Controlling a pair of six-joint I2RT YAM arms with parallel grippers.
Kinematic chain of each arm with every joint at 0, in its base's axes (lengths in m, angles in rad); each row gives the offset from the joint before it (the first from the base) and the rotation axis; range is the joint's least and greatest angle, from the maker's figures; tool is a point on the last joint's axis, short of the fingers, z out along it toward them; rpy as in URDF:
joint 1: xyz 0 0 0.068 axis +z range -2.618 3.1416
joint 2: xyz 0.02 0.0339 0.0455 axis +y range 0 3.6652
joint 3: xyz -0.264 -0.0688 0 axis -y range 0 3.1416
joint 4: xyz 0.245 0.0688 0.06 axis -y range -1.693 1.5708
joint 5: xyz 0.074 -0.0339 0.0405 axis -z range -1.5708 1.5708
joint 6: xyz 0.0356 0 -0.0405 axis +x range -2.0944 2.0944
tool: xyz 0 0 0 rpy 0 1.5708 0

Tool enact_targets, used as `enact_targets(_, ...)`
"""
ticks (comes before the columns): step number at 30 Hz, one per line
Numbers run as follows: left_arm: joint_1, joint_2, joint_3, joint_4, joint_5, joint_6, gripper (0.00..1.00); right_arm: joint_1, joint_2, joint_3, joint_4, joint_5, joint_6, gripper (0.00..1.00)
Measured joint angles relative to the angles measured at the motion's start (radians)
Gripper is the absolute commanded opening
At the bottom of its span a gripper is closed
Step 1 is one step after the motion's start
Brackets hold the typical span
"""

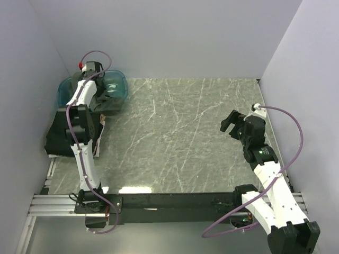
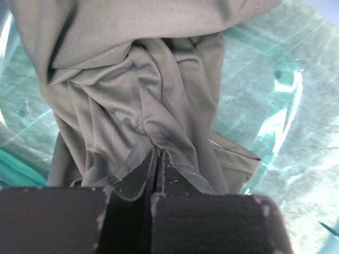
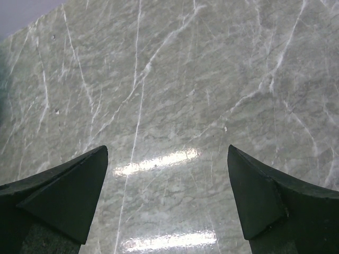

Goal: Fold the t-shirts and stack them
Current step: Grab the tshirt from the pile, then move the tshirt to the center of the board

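T-shirt (image 2: 132, 95): soft, crumpled grey fabric

Thin, soft charcoal-grey short-sleeved t-shirt (image 2: 143, 106), unfolded and bunched into deep creases and twisted folds. A stitched hem edge (rows of thread visible along it) is pinched between the closed fingers of the left gripper (image 2: 157, 159), and the fabric fans away from that pinch. The garment sits in the translucent teal plastic tub (image 2: 265, 95) at the far left corner of the marbled table (image 1: 185, 132). Its neck and sleeves cannot be made out.
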Motion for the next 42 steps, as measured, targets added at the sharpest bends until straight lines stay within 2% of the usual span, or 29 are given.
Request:
enact_targets(6,0.001,-0.148,-0.003,0.009,0.032,-0.002,0.01,0.0,-0.023,0.0,-0.002,0.0,0.0,1.0)
enact_targets(13,-0.02,-0.541,-0.02,0.105,0.222,-0.005,0.01,0.0,-0.071,0.0,-0.002,-0.002,0.0,1.0)
enact_targets(16,-0.1,-0.687,-0.02,0.155,0.271,0.008,0.01,0.0,-0.089,0.0,-0.002,-0.003,0.001,1.0)
enact_targets(20,-0.359,-0.834,-0.061,0.24,0.281,0.068,0.01,0.0,-0.118,-0.002,-0.002,0.002,0.002,1.0)
enact_targets(22,-0.462,-0.875,-0.087,0.269,0.317,0.084,0.01,0.0,-0.134,-0.006,-0.002,0.005,0.005,1.0)
enact_targets(24,-0.521,-0.904,-0.108,0.3,0.37,0.079,0.01,0.0,-0.15,-0.008,-0.002,0.01,0.006,1.0)
enact_targets(31,-0.626,-0.886,-0.111,0.373,0.504,0.035,0.01,0.0,-0.192,-0.008,-0.01,0.051,0.012,1.0)
enact_targets(34,-0.64,-0.861,-0.13,0.397,0.498,0.021,0.01,0.0,-0.208,-0.019,-0.011,0.083,0.013,1.0)
enact_targets(37,-0.64,-0.862,-0.225,0.435,0.411,0.012,0.13,0.0,-0.209,-0.026,-0.027,0.112,0.016,1.0)
enact_targets(39,-0.64,-0.864,-0.323,0.463,0.31,0.001,0.3,0.0,-0.204,-0.026,-0.033,0.119,0.017,1.0)
enact_targets(40,-0.64,-0.859,-0.363,0.463,0.267,-0.002,0.43,0.0,-0.201,-0.026,-0.035,0.12,0.017,1.0)
enact_targets(41,-0.634,-0.846,-0.411,0.468,0.209,-0.012,0.73,0.0,-0.194,-0.026,-0.035,0.12,0.017,1.0)
enact_targets(42,-0.627,-0.826,-0.449,0.457,0.16,-0.024,0.88,0.0,-0.185,-0.026,-0.037,0.119,0.017,1.0)
